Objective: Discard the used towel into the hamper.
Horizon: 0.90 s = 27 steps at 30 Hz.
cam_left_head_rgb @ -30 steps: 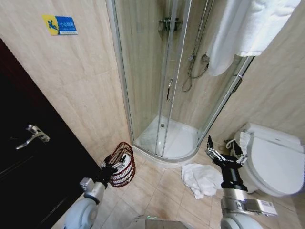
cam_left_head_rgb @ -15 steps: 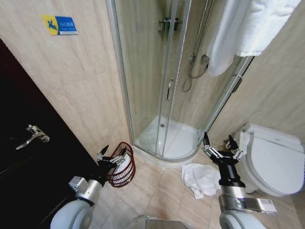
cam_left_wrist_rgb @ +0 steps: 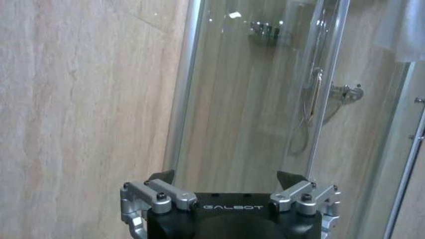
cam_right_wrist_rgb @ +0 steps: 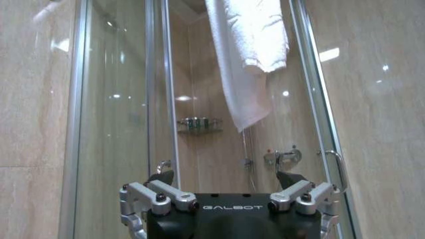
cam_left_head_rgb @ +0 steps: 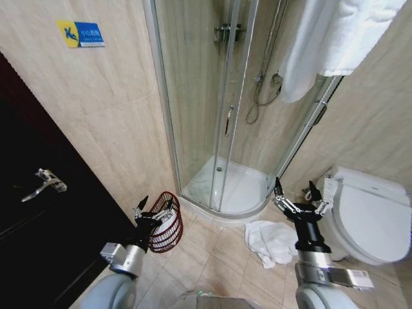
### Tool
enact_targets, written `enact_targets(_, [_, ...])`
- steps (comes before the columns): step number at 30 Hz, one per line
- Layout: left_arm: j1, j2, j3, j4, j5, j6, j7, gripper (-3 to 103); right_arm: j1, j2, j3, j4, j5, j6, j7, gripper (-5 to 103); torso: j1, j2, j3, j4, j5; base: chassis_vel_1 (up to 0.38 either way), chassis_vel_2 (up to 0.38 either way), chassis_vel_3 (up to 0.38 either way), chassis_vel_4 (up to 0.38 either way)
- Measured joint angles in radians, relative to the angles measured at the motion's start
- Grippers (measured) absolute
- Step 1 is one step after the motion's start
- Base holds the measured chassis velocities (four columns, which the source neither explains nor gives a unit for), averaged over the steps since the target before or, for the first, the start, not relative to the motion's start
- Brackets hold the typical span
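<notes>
Towel: a crumpled white terry towel (cam_left_head_rgb: pixel 273 241) lies on the beige floor tiles, lower right of centre in the head view, just in front of the curved white shower tray (cam_left_head_rgb: pixel 228 193) and beside the white toilet (cam_left_head_rgb: pixel 373 215).
Handling: probably light, soft and floppy; it should sag and trail when lifted, so a pinch on a raised fold near the heap's middle looks best.
Hamper: the small round dark reddish-brown open-ribbed basket (cam_left_head_rgb: pixel 168 222) stands at lower left against the beige wall, well apart from the towel. Something white shows inside it; I cannot tell what.
Left gripper (cam_left_head_rgb: pixel 153 209): raised just beside the hamper's rim, fingers spread, holding nothing.
Right gripper (cam_left_head_rgb: pixel 300 198): raised above the towel's far edge, fingers spread wide, empty.
</notes>
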Motion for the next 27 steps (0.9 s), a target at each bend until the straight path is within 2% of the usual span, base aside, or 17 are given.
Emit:
enact_targets(9, [-0.002, 0.001, -0.013, 0.026, 0.046, -0.025, 0.014, 100, -0.001, 0.000, -0.002, 0.000, 0.000, 0.003, -0.007, 100, 0.000, 0.000, 0.000, 0.0000, 0.0000, 0.000, 0.000, 0.000, 0.000])
enact_targets(27, [0.006, -0.004, -0.003, 0.019, 0.063, 0.001, 0.031, 100, 0.005, 0.003, -0.009, -0.001, 0.001, 0.001, -0.013, 100, 0.000, 0.000, 0.000, 0.0000, -0.0002, 0.000, 0.000, 0.000, 0.000])
